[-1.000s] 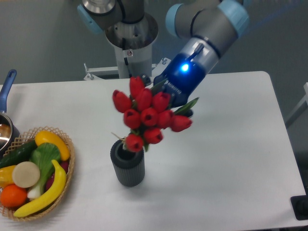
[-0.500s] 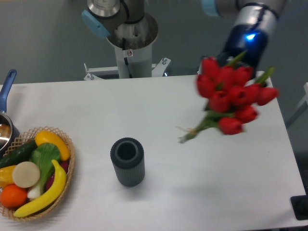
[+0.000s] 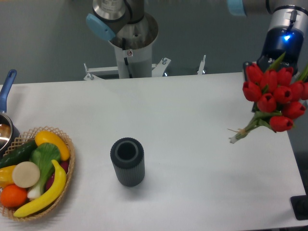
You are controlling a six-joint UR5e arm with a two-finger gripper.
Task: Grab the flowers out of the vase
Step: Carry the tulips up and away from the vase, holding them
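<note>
The flowers (image 3: 273, 96), a bunch of red tulip buds with green stems, hang in the air above the table's right edge, stems pointing down-left. My gripper (image 3: 274, 67) is behind the buds, shut on the flowers; its fingers are hidden by the blooms. The vase (image 3: 127, 161), a short dark grey ribbed cylinder, stands upright and empty on the table at centre-left, far from the gripper.
A wicker basket (image 3: 67, 166) with banana, orange and vegetables sits at the front left. A blue-handled metal pot (image 3: 6, 96) is at the left edge. The robot base (image 3: 131, 38) stands behind the table. A dark object (image 3: 301, 207) is at the lower right corner.
The flowers have been lifted out of the vase and carried right, from above the vase to the table's right edge. The vase now stands empty.
</note>
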